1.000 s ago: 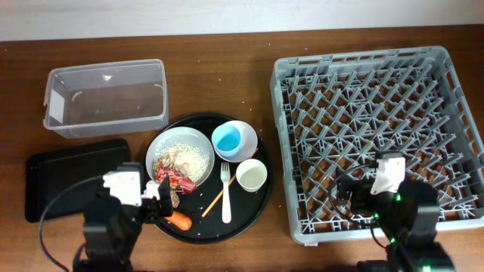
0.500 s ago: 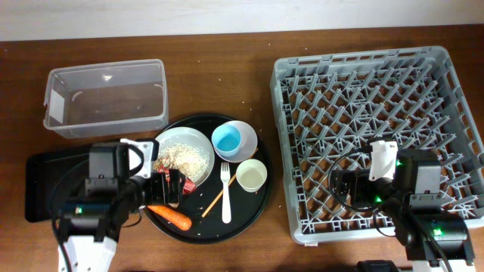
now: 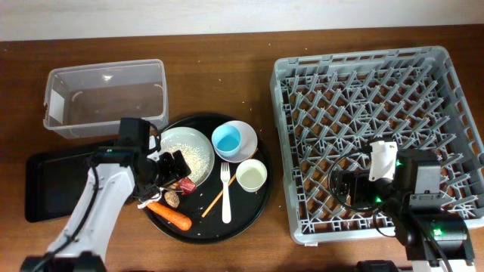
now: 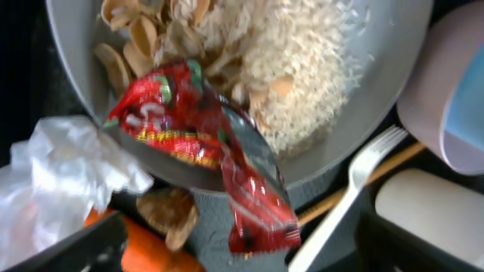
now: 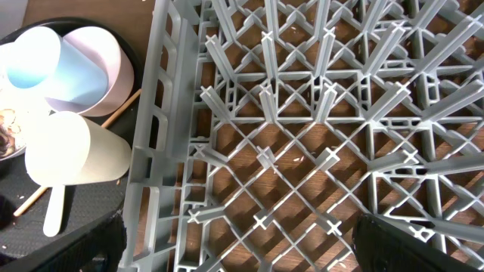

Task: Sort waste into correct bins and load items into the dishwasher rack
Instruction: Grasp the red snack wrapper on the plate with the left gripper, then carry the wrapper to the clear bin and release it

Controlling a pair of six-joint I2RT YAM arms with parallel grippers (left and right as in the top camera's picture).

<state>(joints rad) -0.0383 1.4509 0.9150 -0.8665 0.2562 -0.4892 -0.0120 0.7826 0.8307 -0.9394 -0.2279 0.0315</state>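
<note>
Hovering over the crumpled red wrapper (image 4: 198, 141) at the pale-grey bowl's (image 3: 193, 140) rim, left gripper (image 3: 174, 172) jaws spread; right gripper (image 3: 348, 195) spread above dishwasher rack (image 3: 355, 57). Dark wooden table (image 3: 227, 75), pale wall (image 3: 227, 15) behind.

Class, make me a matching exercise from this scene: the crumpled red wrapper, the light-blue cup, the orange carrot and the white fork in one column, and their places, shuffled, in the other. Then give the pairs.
Column A
1. crumpled red wrapper
2. light-blue plastic cup
3. orange carrot
4. white plastic fork

Column B
a. standing in the small whitish-pink bowl
b. lying across the rim of the wide pale-grey bowl
c. flat on the round black tray, beside the pale cream cup
d. at the tray's near edge, in front of the grey bowl

Pairs: 1-b, 2-a, 3-d, 4-c
</note>
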